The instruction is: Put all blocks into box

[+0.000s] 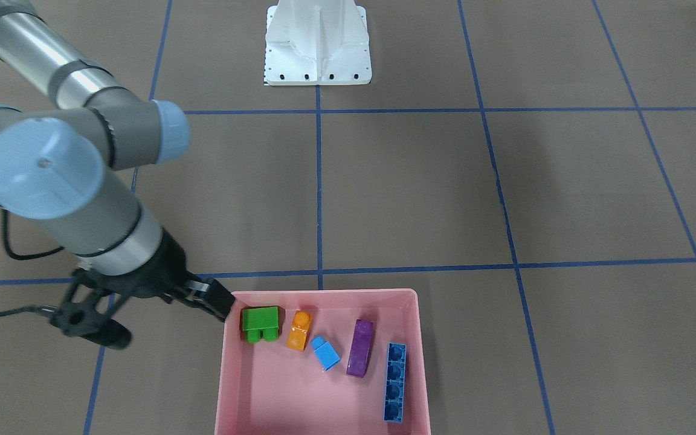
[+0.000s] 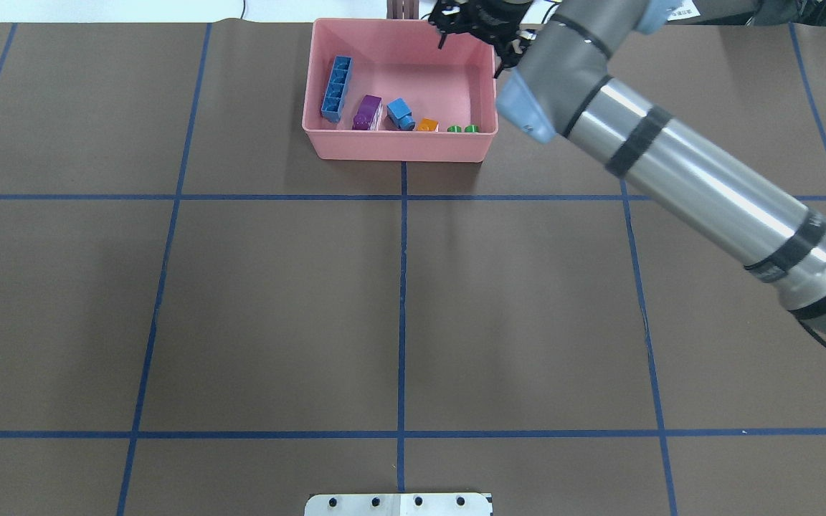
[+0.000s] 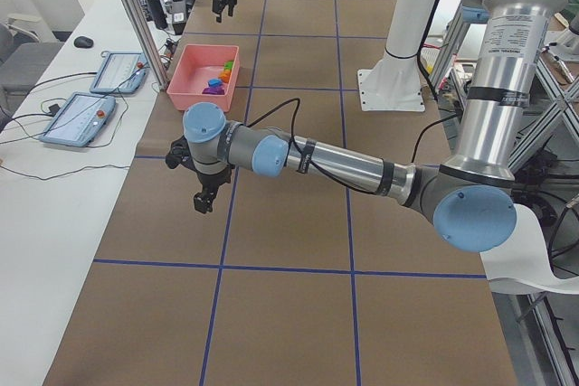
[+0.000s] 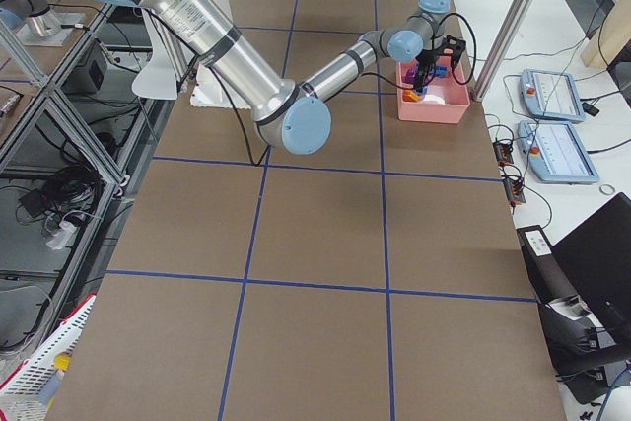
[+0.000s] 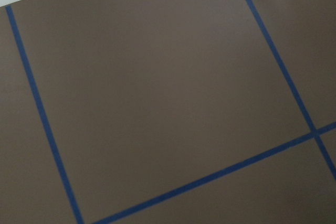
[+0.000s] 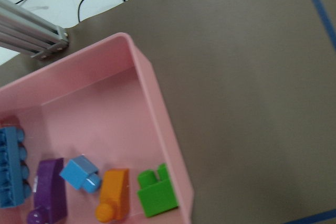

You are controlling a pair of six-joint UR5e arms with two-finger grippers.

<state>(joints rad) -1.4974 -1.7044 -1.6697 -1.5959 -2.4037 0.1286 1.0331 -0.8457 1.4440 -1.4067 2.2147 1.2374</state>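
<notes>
A shallow pink box (image 1: 324,396) sits on the brown table (image 1: 565,199) at the middle of the edge farthest from the robot. All five bricks lie inside it in a loose row along the wall nearer the robot: the green brick (image 1: 261,323) in the corner on the robot's right, then the orange brick (image 1: 299,330), the small light-blue brick (image 1: 325,352), the purple brick (image 1: 360,348) and the long blue brick (image 1: 394,382).

The right gripper (image 1: 154,314) hovers at that same corner, mostly outside the box. Its jaws are spread wide and hold nothing, and both fingers are well above the level of the green brick.

The left gripper (image 3: 203,198) hangs over bare table toward the table's left end, well apart from the box. Whether its jaws are apart or together cannot be told.
</notes>
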